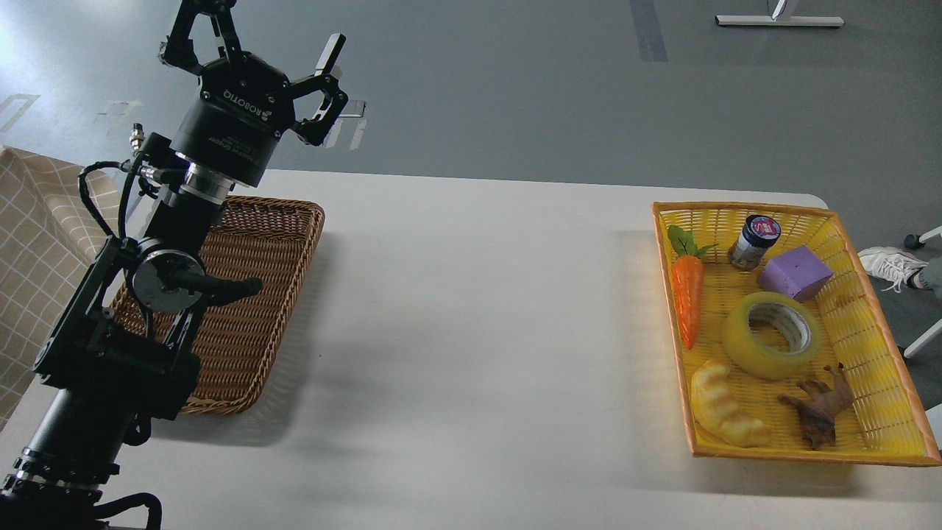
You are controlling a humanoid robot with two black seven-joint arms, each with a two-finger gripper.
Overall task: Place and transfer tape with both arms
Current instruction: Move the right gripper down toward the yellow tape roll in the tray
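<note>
The tape (771, 335), a wide translucent yellow roll with a grey-white core, lies flat in the middle of the yellow basket (887, 331) at the right. My left gripper (259, 33) is open and empty, held high above the far edge of the table, over the brown wicker basket (254, 309) at the left. It is far from the tape. My right arm and its gripper are out of view.
In the yellow basket with the tape are a toy carrot (689, 294), a small dark jar (752, 241), a purple block (795, 272), a pale croissant toy (725, 406) and a brown animal figure (818, 408). A checked cloth (37, 243) hangs at the far left.
</note>
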